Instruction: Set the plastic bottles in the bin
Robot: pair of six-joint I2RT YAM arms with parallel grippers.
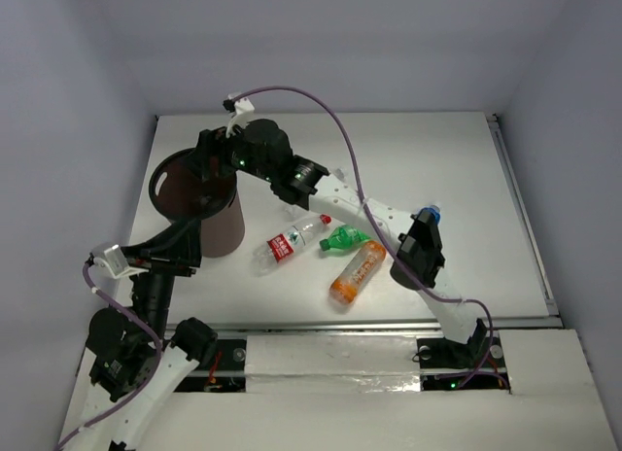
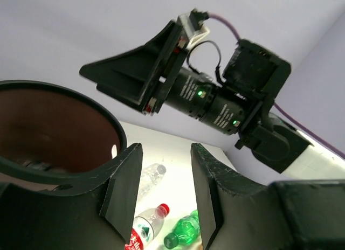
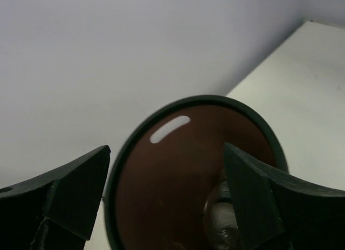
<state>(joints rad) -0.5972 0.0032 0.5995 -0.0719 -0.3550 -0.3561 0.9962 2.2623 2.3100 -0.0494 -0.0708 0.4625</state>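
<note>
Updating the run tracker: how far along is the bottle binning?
Done: one bottle shows inside the bin. In hand: nothing; the right gripper is open over the bin, the left gripper open beside it. Left: five on the table, the red-capped bottle, green bottle, orange bottle, plain clear bottle, and a blue-capped bottle behind the right arm.

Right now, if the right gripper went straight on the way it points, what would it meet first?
The open right gripper points into the mouth of the dark brown round bin. It would clear the rim and meet the bin's inside, perhaps first the clear plastic bottle lying there; depth is unclear.
</note>
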